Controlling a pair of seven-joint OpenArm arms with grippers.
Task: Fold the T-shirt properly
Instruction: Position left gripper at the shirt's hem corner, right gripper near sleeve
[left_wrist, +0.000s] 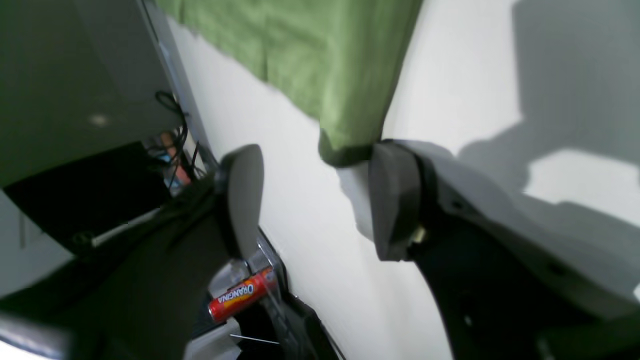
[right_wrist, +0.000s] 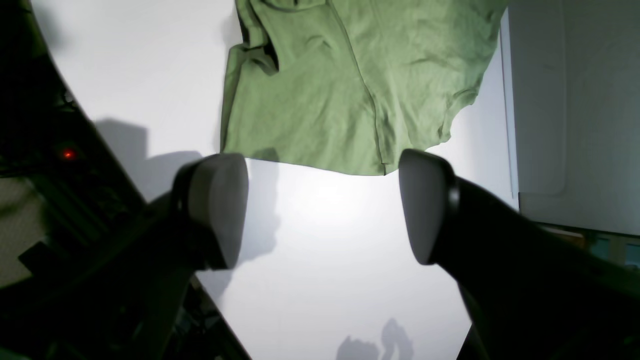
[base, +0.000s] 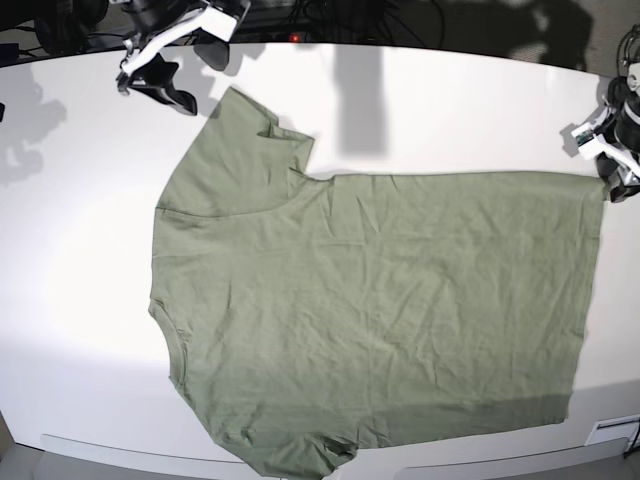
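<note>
From the left wrist view, my left gripper (left_wrist: 315, 200) sits low over the white bench (left_wrist: 310, 250), jaws parted with nothing clamped between them; a corner of the T-shirt (left_wrist: 310, 65) hangs just at the tip of one finger (left_wrist: 395, 200), touching or nearly so (I cannot tell which). Off the bench edge beyond the other finger lies an Orangina can (left_wrist: 241, 295).

From the right wrist view, my right gripper (right_wrist: 320, 205) hovers above bare bench, jaws spread wide and empty, the sleeve end of the shirt lying just past the fingertips.

In the base view the T-shirt (base: 380, 310) lies spread flat and wrinkled across the middle of the bench (base: 80, 300), collar and sleeves toward that view's left, hem toward its right. The right gripper (base: 175, 70) is at the far left corner, angled down near the upper sleeve but apart from it. The left gripper (base: 612, 165) reaches in from the right edge, right at the shirt's far hem corner.
</note>
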